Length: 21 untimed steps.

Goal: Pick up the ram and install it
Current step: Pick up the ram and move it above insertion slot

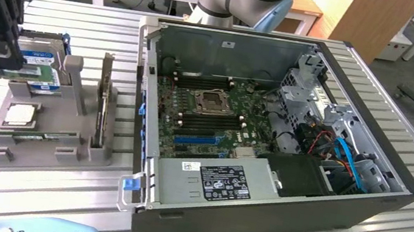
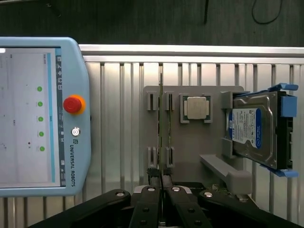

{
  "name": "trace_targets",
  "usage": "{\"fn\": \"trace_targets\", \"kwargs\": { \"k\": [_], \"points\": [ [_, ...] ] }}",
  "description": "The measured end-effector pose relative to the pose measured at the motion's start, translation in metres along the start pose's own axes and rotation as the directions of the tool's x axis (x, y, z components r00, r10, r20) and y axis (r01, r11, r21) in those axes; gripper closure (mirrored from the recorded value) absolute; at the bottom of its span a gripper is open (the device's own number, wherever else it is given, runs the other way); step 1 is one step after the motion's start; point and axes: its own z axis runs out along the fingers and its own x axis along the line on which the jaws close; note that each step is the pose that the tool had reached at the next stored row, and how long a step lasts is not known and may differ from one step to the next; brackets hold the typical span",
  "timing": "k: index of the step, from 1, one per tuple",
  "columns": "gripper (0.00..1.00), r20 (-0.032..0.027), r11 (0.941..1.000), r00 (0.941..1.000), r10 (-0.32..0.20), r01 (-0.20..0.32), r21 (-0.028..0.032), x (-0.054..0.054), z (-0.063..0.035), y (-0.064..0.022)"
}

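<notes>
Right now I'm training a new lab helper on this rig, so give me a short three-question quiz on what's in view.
1. True or false: the jaws are shut on the memory stick.
2. What lies in the square pocket of the gray holder? A) processor chip B) coin C) fan
3. Fill in: the label on the hard drive is ____ and white.
Key: 1 true; 2 A; 3 blue.
</notes>
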Motion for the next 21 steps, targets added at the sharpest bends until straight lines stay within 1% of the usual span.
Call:
{"fn": "trace_targets", "kwargs": {
  "k": [3, 6, 12, 16, 19, 21],
  "points": [
    [0.88, 0.0, 1.0, 1.0, 0.0, 0.0, 0.0, 0.0, -0.0071, 0.0003],
    [0.88, 0.0001, 1.0, 1.0, 0.0, 0.0, 0.0001, 0.0, -0.0116, 0.0005],
    [0.88, 0.0, 1.0, 1.0, 0.0, 0.0, 0.0, 0.0, -0.0122, 0.0005],
    [0.88, -0.0001, 1.0, 1.0, -0.003, 0.003, 0.0, 0.0, -0.0123, -0.0015],
    [0.88, -0.0003, 1.0, 1.0, -0.007, 0.007, -0.0001, 0.0, -0.0124, -0.0051],
    [0.88, -0.0004, 1.0, 1.0, -0.008, 0.008, -0.0003, -0.001, -0.0126, -0.0098]
  ]
}}
